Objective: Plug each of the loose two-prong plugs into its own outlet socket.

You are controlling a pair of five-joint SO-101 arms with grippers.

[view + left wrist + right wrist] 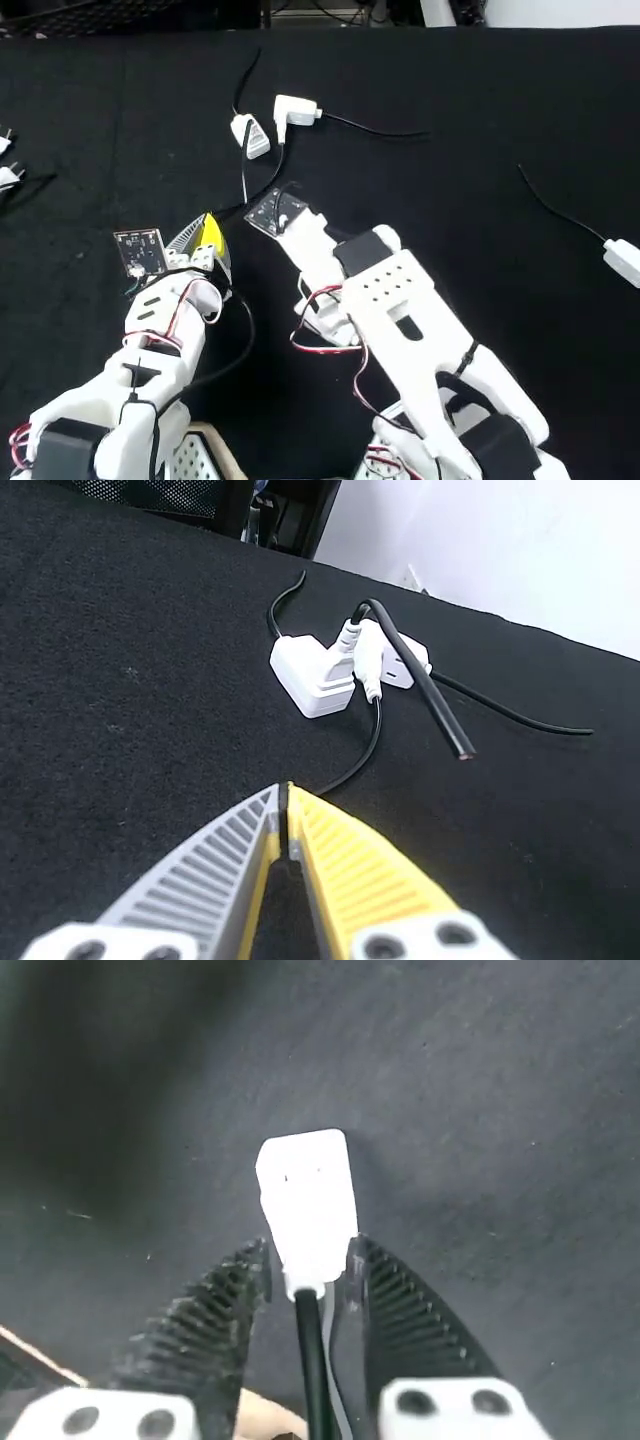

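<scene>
My right gripper (305,1285) is part open around a white two-prong plug (305,1205), at its cable end just over the black cloth; its black cable (310,1360) runs back between the fingers. In the high view this gripper (272,205) sits under its camera board at mid-table. My left gripper (285,805), with grey and yellow fingers, is shut on a thin black cable (370,740) that leads to a white outlet block (310,675). A white plug (390,660) lies beside the block. In the high view the block (250,135) and plug (295,110) lie beyond both grippers.
Another white plug (622,258) on a black lead lies at the table's right edge, and small white plugs (6,176) at the left edge. A thicker black cable (430,695) with a cut end crosses the outlet block. Black cloth (480,120) covers the table.
</scene>
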